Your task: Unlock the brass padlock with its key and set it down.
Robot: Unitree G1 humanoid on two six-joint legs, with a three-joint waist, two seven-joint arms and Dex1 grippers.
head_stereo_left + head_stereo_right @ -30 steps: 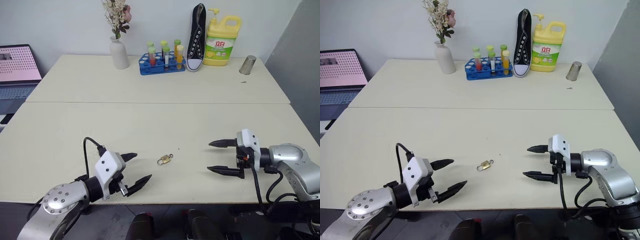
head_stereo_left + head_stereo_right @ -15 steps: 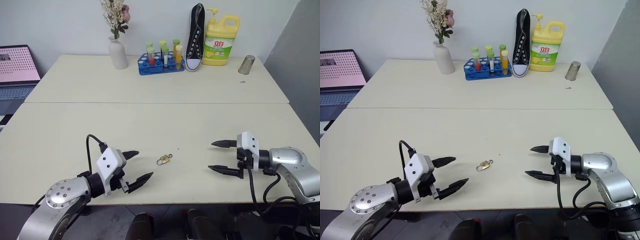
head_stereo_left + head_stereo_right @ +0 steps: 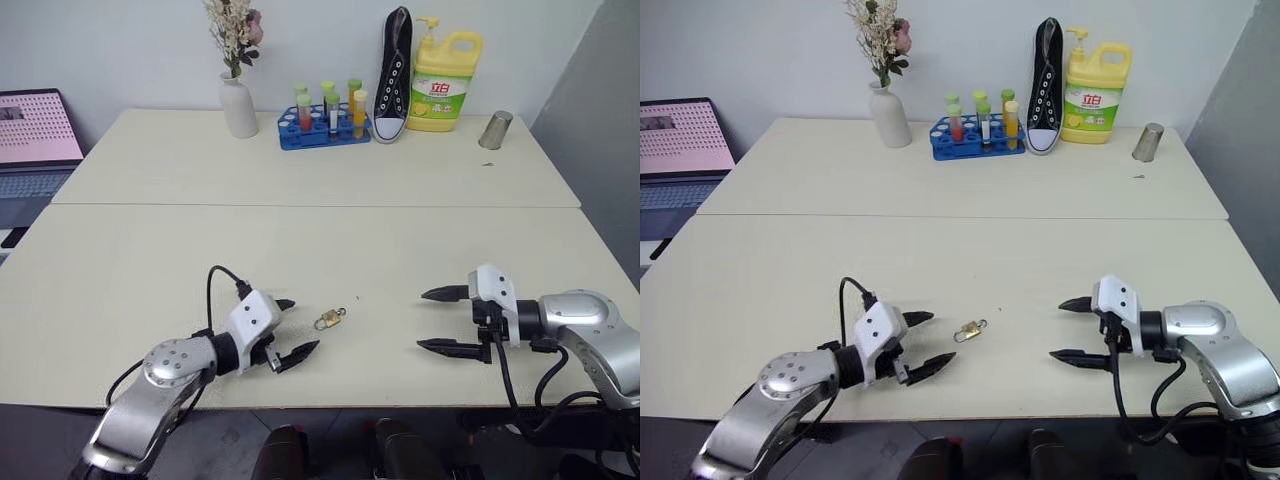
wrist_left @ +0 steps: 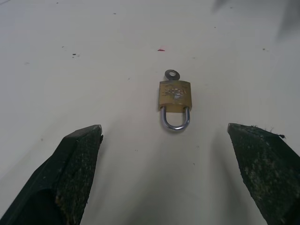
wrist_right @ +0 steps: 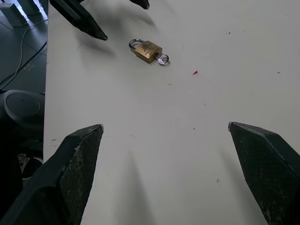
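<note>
The small brass padlock (image 3: 327, 321) lies flat on the cream table (image 3: 300, 240) near its front edge, and its silvery shackle (image 4: 176, 120) looks closed. The key (image 4: 172, 74) sticks out of the end of the body opposite the shackle. My left gripper (image 3: 300, 325) is open just left of the padlock, which lies ahead of the gap between its fingers (image 4: 77, 159). My right gripper (image 3: 423, 320) stands open well to the right of the padlock (image 5: 148, 50), pointing toward it with nothing between its fingers.
Along the table's back edge stand a white vase of flowers (image 3: 238, 105), a blue rack of test tubes (image 3: 322, 128), a black sneaker (image 3: 392, 75), a yellow detergent bottle (image 3: 444, 80) and a metal cup (image 3: 494, 130). A laptop (image 3: 35, 130) sits off to the left.
My left gripper has moved forward, rightward and down, closing in on the padlock. The right gripper has stayed put, and the padlock has not moved.
</note>
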